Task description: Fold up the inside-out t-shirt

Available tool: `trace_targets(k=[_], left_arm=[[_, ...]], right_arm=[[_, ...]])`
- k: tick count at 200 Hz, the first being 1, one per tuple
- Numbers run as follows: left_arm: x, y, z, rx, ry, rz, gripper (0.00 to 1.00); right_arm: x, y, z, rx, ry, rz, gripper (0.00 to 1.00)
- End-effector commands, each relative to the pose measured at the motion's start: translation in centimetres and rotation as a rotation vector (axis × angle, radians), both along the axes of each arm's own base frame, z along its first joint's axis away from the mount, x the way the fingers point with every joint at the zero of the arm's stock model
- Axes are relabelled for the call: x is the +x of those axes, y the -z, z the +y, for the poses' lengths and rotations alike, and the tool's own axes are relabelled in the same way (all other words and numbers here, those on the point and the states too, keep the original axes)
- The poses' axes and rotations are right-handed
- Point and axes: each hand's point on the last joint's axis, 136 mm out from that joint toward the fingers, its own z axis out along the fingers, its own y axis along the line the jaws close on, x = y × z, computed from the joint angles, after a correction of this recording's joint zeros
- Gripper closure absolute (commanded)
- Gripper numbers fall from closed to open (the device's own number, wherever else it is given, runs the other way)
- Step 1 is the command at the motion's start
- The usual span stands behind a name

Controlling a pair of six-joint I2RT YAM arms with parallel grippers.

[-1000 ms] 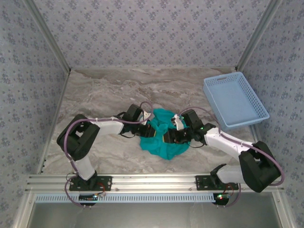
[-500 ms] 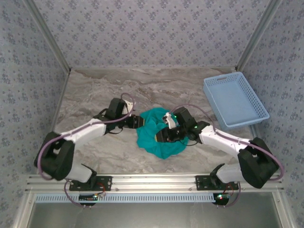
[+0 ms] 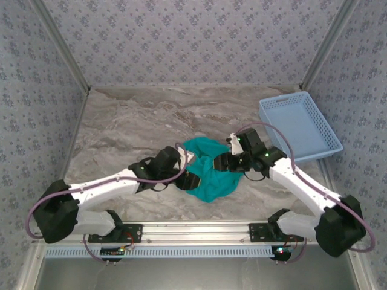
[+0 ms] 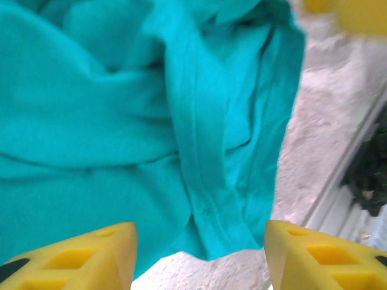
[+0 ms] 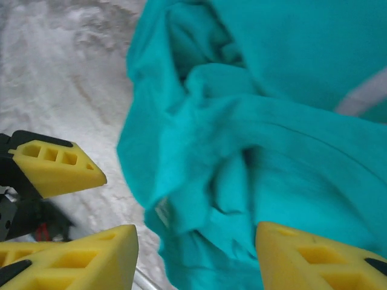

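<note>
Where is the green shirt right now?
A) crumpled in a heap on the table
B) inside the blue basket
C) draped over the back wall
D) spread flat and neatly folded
A: the shirt lies bunched on the table, apart from the basket at the right, which has no cloth in it.

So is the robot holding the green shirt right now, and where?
No, nothing is held. The left gripper and the right gripper are both open, with the t-shirt lying loose below their fingers.

overhead, wrist views close on t-shirt (image 4: 91, 121)
</note>
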Motion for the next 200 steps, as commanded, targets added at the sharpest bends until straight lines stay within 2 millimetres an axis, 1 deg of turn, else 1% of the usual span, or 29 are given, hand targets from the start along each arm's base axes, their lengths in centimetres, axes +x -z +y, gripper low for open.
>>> trace_targets(k=[1,11,25,42,56,64,81,90,103,110,122,133,145,159,164,167,180,200], left_arm=[[1.5,-0.5,0.2,0.082,-0.114,-0.041,0.41],[1.3,-0.7,-0.6,0.094,-0.106,-0.04,0.41],[1.1,-0.4,-1.4,0.129,-0.119,-0.019,0.41],[1.0,0.9,-1.7,0.186,-0.176,0.073,0.39],[0.7,1.7,-2.4,0.207,-0.183,0.093,0.39],[0.9,1.8,-2.7,0.219,-0.198,0.093,0.38],[1.3,2.0,-3.0,0.248,-0.216,0.082,0.38],[1.6,2.0,-3.0,0.268,-0.222,0.068,0.38],[1.9,2.2,-3.2,0.308,-0.228,0.052,0.4],[1.9,2.4,-3.4,0.325,-0.221,0.054,0.43],[1.8,2.7,-3.6,0.338,-0.221,0.063,0.54],[1.8,2.8,-3.5,0.339,-0.222,0.067,0.66],[1.7,2.6,-3.3,0.344,-0.225,0.062,0.83],[1.8,2.0,-3.2,0.34,-0.223,0.049,0.95],[1.8,1.7,-3.2,0.335,-0.217,0.043,0.97],[1.8,1.6,-3.2,0.333,-0.215,0.041,1.0],[1.7,1.2,-3.1,0.333,-0.21,0.038,1.0],[1.8,0.4,-2.9,0.326,-0.211,0.027,1.0]], right_arm=[[-1.0,2.1,-6.2,-0.283,0.209,0.039,0.44],[-1.3,2.9,-7.9,-0.338,0.3,0.04,0.45],[-2.0,4.0,-8.4,-0.345,0.377,0.051,0.45],[-2.8,5.0,-7.4,-0.31,0.4,0.063,0.46],[-3.2,5.7,-6.4,-0.276,0.405,0.078,0.47],[-3.2,6.0,-6.1,-0.269,0.415,0.084,0.48],[-3.0,6.4,-6.2,-0.286,0.444,0.084,0.51],[-2.8,6.6,-6.5,-0.299,0.464,0.081,0.54],[-2.5,6.9,-6.3,-0.292,0.473,0.071,0.58],[-2.3,7.0,-6.4,-0.292,0.486,0.07,0.61],[-2.1,7.2,-6.1,-0.28,0.484,0.066,0.66],[-1.8,7.3,-5.7,-0.267,0.484,0.059,0.71],[-1.6,7.5,-5.8,-0.277,0.492,0.06,0.75],[-1.6,8.0,-5.8,-0.289,0.494,0.064,0.76],[-1.5,8.1,-5.8,-0.29,0.493,0.064,0.75],[-1.5,8.3,-5.8,-0.291,0.491,0.067,0.76],[-1.5,8.8,-5.6,-0.296,0.477,0.076,0.76],[-1.2,8.9,-5.6,-0.319,0.471,0.076,0.87]])
